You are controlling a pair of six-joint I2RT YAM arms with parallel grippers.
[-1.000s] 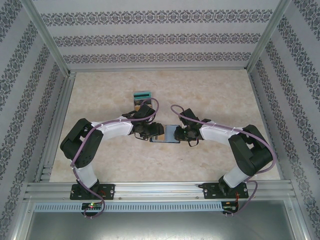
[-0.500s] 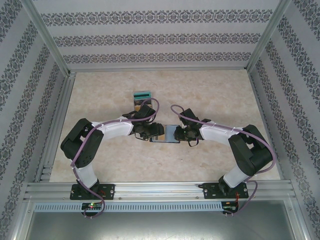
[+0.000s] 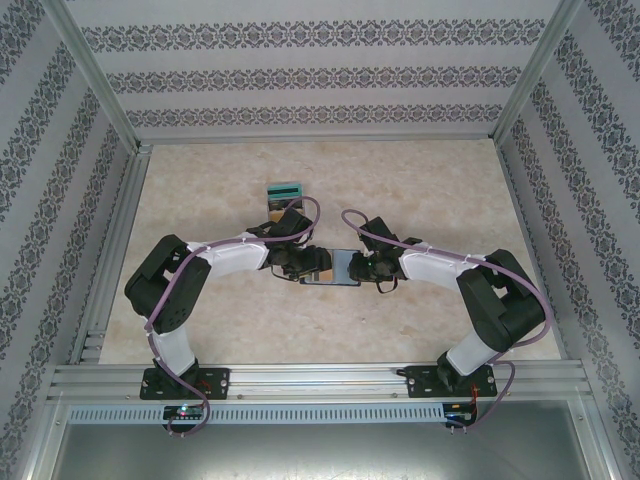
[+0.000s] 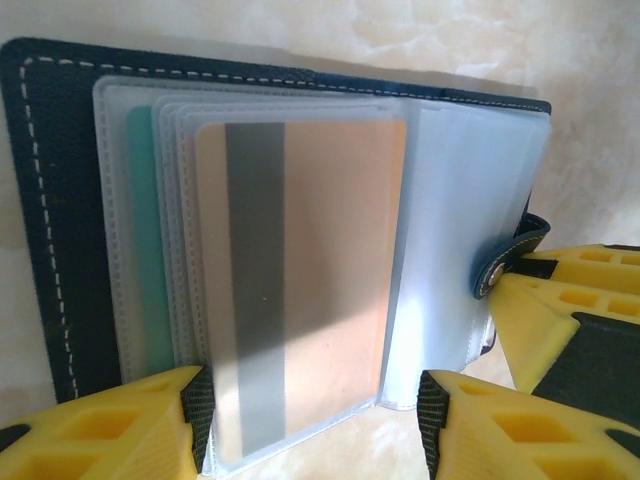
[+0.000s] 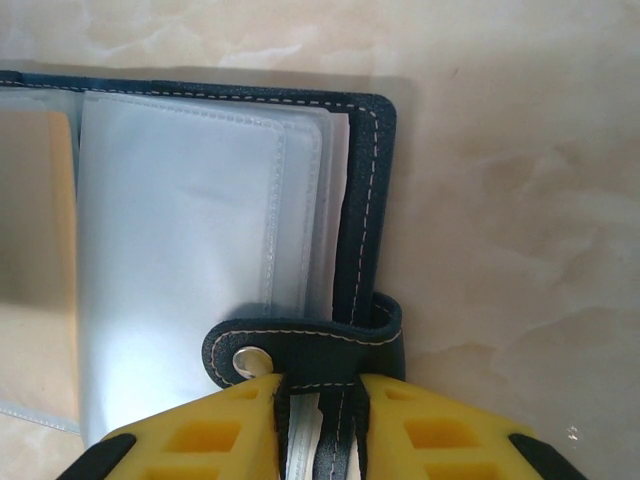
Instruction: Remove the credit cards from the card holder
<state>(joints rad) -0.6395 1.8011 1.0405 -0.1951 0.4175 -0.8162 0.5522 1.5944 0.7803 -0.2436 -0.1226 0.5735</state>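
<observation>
The navy card holder (image 3: 332, 268) lies open on the table between both grippers. In the left wrist view its stitched cover (image 4: 50, 200) carries a fan of clear sleeves. The front sleeve holds a tan credit card (image 4: 330, 260) with a grey stripe, and a teal card (image 4: 145, 250) sits in a rear sleeve. My left gripper (image 4: 315, 400) is open, its pads either side of the tan card's near end, the left pad at the sleeve's edge. My right gripper (image 5: 318, 410) is shut on the holder's right cover edge and sleeves, just below the snap tab (image 5: 300, 350).
A row of teal, dark and tan cards lies just behind the left gripper. Aluminium rails (image 3: 110, 250) and patterned walls close in the marble table on three sides. The right gripper's yellow fingers (image 4: 560, 310) sit close to the left gripper's right finger.
The left arm's elbow has edged slightly to the right. Both grippers and the card holder stay where they were.
</observation>
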